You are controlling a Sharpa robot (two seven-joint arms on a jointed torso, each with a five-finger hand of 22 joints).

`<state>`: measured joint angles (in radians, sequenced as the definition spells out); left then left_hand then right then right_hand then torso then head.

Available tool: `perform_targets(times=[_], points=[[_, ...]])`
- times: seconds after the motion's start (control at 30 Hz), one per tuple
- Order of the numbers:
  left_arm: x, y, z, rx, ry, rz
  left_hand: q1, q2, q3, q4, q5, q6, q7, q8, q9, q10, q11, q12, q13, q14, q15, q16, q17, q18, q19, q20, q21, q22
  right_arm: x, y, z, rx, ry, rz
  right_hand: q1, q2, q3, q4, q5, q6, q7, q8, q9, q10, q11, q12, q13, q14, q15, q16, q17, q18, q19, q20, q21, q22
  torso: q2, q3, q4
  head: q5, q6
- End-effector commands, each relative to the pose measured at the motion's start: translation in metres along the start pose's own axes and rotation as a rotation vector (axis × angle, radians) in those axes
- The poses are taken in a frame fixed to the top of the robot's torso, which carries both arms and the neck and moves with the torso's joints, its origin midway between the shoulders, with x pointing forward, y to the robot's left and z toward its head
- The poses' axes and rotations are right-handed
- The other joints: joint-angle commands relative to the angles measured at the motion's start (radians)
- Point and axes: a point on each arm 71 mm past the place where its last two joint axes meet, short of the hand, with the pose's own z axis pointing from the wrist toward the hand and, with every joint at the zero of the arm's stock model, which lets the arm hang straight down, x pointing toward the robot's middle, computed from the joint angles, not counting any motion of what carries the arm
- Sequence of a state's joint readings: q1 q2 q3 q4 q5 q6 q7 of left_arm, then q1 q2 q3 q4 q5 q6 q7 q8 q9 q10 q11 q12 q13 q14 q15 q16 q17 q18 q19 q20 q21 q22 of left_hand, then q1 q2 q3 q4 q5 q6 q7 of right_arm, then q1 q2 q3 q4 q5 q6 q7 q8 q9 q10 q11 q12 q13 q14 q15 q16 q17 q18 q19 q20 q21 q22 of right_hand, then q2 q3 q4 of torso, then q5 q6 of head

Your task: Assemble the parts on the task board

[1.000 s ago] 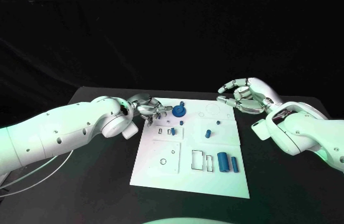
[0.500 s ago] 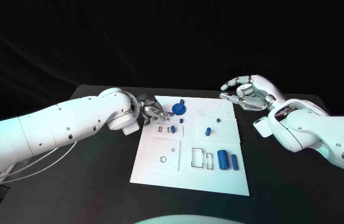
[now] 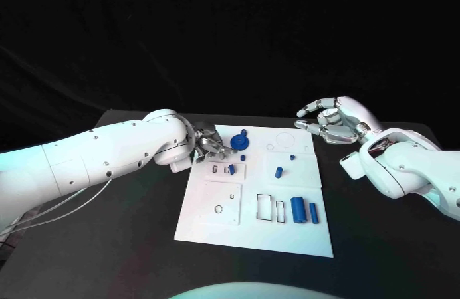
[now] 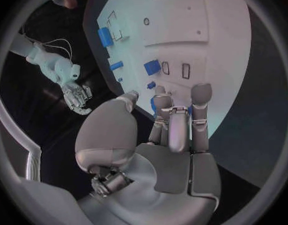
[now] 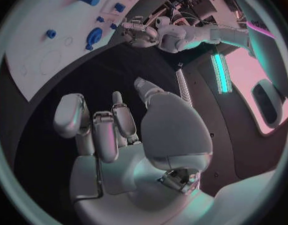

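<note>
White and flat, the task board (image 3: 251, 226) is lying in the middle of the black desk (image 3: 125, 246), and we are seeing the small blue parts scattered over it. A round blue part (image 3: 238, 140) is sitting near the board's far edge, with a tiny blue piece (image 3: 243, 158) just beside it. A small blue block (image 3: 232, 169) is standing by the outlined slots on the left side, and another short blue part (image 3: 279, 173) is resting near the middle. Nearer to us, a larger blue cylinder (image 3: 298, 209) and a slimmer blue bar (image 3: 314, 211) are lying side by side at the right of the board.

The left robot hand (image 3: 210, 144) is hovering at the board's far-left corner, just beside the round part; in the left wrist view its fingers (image 4: 201, 96) are stretching out over the board, held close together, pinching nothing.

The right robot hand (image 3: 331, 121) is hanging off the board's far-right corner, well apart from the parts, with its fingers (image 5: 71, 116) loosely curled yet apart and nothing in its grasp.
</note>
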<state>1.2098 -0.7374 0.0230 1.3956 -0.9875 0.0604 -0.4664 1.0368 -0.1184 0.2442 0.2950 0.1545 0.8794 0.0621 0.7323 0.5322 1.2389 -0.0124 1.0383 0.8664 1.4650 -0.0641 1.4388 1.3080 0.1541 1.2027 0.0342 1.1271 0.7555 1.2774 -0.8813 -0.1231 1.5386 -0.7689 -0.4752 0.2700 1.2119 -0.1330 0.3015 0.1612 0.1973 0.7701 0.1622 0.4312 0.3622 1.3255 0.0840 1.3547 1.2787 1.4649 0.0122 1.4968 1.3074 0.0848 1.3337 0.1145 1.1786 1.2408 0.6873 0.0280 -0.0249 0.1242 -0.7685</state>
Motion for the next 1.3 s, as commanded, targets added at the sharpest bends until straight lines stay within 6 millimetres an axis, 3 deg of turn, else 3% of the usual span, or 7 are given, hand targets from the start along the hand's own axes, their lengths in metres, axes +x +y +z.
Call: perform_targets(times=[0.03,0.53,1.3], points=[[0.003,-0.001,0.001,-0.017,0.048,0.054,-0.002,0.008,-0.002,-0.001,0.001,-0.001,-0.004,0.008,0.002,0.006,0.0,0.008,0.003,0.057,-0.008,0.007,0.052,-0.008,0.01,0.001,0.008,0.008,0.001,-0.001,0.0,0.006,0.015,-0.003,-0.003,-0.004,-0.002,0.007,0.007,-0.008,0.002,0.006,0.001,-0.006,-0.003,-0.005,-0.002,0.058,-0.005,-0.007,0.078,0.013,-0.006,-0.003,-0.007,-0.003,0.0,0.0005,-0.001,0.002,-0.002],[0.01,-0.01,0.007,-0.017,0.086,0.093,-0.004,0.01,-0.008,0.0,-0.001,-0.003,-0.005,0.017,0.01,0.01,-0.001,0.019,0.013,0.063,-0.009,0.023,0.073,-0.014,0.024,-0.001,0.033,0.043,0.001,-0.001,0.002,0.007,0.008,-0.007,0.001,-0.004,-0.007,0.014,0.028,-0.016,0.002,0.016,0.003,-0.009,-0.003,-0.008,-0.006,0.056,-0.005,-0.01,0.074,0.015,-0.01,-0.003,-0.017,-0.008,0.002,-0.0003,-0.0001,0.003,-0.008],[0.016,-0.011,0.013,-0.032,0.12,0.139,0.029,0.021,0.004,-0.002,0.01,-0.012,-0.006,0.024,0.018,0.003,-0.002,0.017,0.008,0.062,-0.01,0.026,0.075,-0.014,0.019,-0.001,0.043,0.051,0.002,-0.003,0.002,0.012,0.01,-0.007,0.002,-0.004,-0.008,0.017,0.034,-0.02,0.003,0.018,0.004,-0.012,-0.002,-0.01,-0.008,0.055,-0.005,-0.012,0.07,0.016,-0.014,-0.002,-0.024,-0.014,0.002,0.0015,-0.0005,-0.001,-0.013]])
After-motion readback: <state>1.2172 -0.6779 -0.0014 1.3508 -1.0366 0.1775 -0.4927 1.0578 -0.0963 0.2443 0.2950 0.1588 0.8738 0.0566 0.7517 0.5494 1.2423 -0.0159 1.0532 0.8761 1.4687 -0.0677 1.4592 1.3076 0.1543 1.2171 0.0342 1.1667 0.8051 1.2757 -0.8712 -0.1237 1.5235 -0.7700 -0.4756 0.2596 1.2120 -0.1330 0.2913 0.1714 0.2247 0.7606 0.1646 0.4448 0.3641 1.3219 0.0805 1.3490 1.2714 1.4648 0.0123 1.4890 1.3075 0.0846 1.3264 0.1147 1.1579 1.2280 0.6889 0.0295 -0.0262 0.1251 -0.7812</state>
